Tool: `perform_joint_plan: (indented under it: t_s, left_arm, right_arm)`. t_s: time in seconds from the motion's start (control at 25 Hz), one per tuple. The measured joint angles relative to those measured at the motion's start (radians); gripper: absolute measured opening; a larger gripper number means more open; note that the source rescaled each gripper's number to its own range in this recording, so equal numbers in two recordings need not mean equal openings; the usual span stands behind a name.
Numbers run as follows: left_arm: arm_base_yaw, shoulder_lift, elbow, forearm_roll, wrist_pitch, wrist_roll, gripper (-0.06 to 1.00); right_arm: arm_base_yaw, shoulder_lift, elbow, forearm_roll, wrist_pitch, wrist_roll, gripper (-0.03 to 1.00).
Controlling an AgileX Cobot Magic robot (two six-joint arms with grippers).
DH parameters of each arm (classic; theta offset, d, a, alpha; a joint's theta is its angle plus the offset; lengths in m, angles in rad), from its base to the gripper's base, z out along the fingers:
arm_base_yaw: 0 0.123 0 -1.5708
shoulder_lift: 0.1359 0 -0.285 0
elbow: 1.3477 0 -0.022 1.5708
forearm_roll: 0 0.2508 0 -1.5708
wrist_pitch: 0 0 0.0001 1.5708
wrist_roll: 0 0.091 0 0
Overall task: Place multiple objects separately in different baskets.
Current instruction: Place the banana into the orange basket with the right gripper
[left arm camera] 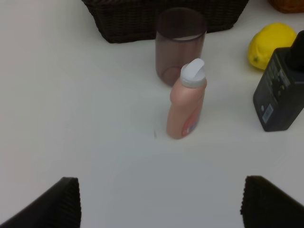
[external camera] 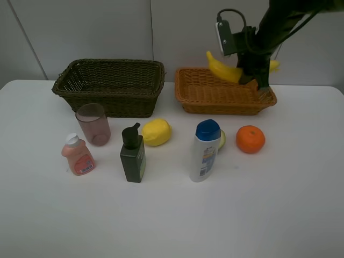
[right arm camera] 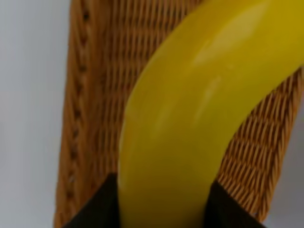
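Note:
My right gripper (external camera: 252, 75) is shut on the banana (external camera: 223, 69), holding it just above the light orange-brown basket (external camera: 226, 105). In the right wrist view the banana (right arm camera: 190, 118) fills the space between the dark fingers (right arm camera: 95, 211), with the basket's weave (right arm camera: 99, 71) below. My left gripper (left arm camera: 161, 202) stands open over bare table, short of the small pink bottle (left arm camera: 186, 107) and the pinkish cup (left arm camera: 179, 45). On the table lie the lemon (external camera: 156, 132), the orange (external camera: 250, 139), the blue-capped bottle (external camera: 206, 150), the green pump bottle (external camera: 133, 156) and a partly hidden avocado half (external camera: 222, 138).
The dark brown-green basket (external camera: 107, 102) stands at the back left, beside the orange-brown one. The cup (external camera: 93, 123) and pink bottle (external camera: 78, 156) stand in front of it. The left arm is outside the high view.

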Motion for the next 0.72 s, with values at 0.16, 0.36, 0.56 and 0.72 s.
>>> perform_joint_plan:
  t_s: [0.16, 0.36, 0.56, 0.72]
  left_arm:
    - [0.000, 0.000, 0.000, 0.000, 0.000, 0.000, 0.90]
    - [0.000, 0.000, 0.000, 0.000, 0.000, 0.000, 0.90]
    - [0.000, 0.000, 0.000, 0.000, 0.000, 0.000, 0.90]
    - [0.000, 0.000, 0.000, 0.000, 0.000, 0.000, 0.90]
  right_arm:
    - [0.005, 0.108, -0.107, 0.032, 0.007, 0.000, 0.00]
    - [0.005, 0.216, -0.193, 0.039, 0.010, -0.029, 0.00]
    - [0.005, 0.280, -0.204, 0.085, 0.009, -0.092, 0.00]
    - [0.005, 0.300, -0.204, 0.107, 0.007, -0.101, 0.00]
